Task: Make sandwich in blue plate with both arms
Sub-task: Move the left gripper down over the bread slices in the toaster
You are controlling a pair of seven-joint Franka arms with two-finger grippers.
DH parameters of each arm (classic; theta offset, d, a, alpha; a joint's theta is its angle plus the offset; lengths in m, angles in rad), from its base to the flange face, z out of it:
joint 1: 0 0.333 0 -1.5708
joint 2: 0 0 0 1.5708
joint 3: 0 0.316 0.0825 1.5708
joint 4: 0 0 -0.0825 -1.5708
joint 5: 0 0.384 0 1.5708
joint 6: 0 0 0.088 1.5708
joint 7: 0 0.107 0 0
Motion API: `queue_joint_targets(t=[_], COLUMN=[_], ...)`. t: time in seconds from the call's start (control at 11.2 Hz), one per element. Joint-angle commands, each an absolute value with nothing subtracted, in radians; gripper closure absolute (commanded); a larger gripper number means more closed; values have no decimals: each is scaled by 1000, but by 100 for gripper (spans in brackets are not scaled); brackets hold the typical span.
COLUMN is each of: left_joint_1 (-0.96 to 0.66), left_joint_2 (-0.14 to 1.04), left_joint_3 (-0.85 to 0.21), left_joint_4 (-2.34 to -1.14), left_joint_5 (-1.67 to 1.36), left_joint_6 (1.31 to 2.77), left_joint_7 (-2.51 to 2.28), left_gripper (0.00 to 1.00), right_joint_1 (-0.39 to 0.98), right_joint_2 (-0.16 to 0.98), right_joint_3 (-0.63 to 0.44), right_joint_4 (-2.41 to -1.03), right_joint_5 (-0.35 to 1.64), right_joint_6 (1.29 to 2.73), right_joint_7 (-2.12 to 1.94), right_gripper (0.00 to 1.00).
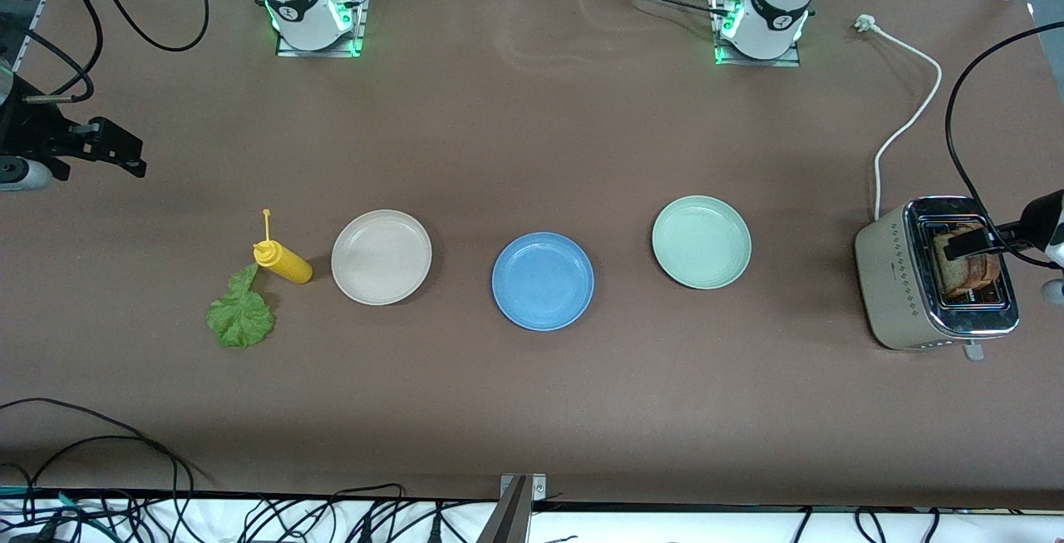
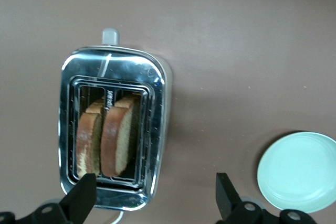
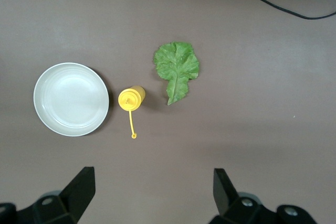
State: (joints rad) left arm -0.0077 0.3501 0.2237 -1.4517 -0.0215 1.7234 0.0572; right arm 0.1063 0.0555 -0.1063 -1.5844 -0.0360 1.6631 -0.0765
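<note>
Three plates, blue plate (image 1: 543, 281) bare, two bread slices (image 2: 110, 137) in toaster (image 1: 935, 277), one lettuce leaf (image 1: 241, 314), left pincer (image 2: 155, 195), right pincer (image 3: 152, 192) both spread.

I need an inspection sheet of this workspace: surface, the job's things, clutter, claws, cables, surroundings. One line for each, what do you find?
Surface: brown table, flat.
Job's things: blue plate bare, between beige plate and green plate; two bread slices upright in toaster; lettuce leaf on table beside yellow bottle.
Clutter: beige plate, green plate, yellow bottle.
Claws: left claw open over toaster; right claw open, above the table near the bottle, holding nothing.
Cables: toaster's white cord unplugged on table; black cable crosses toward toaster.
Surroundings: tangled wires along the table edge nearest the front camera.
</note>
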Motion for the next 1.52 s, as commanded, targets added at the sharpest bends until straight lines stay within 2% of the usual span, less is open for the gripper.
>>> queue_joint_targets(t=[0.0,1.43], left_joint_1=[-8,21], left_joint_2=[397,500], left_joint_3=[247,261], left_joint_4=[-1413,-1416], left_joint_5=[-29,-98], left_joint_6=[1752,1864], left_joint_7=[109,185], left_gripper=[0,0], right_joint_1=[104,104], right_joint_2=[49,49], right_joint_3=[-103,-103], right_joint_4=[-1577,-1575], right_joint_5=[-43,-34], right_joint_6=[1649,1649], right_joint_7=[-63,-60], right_gripper=[0,0])
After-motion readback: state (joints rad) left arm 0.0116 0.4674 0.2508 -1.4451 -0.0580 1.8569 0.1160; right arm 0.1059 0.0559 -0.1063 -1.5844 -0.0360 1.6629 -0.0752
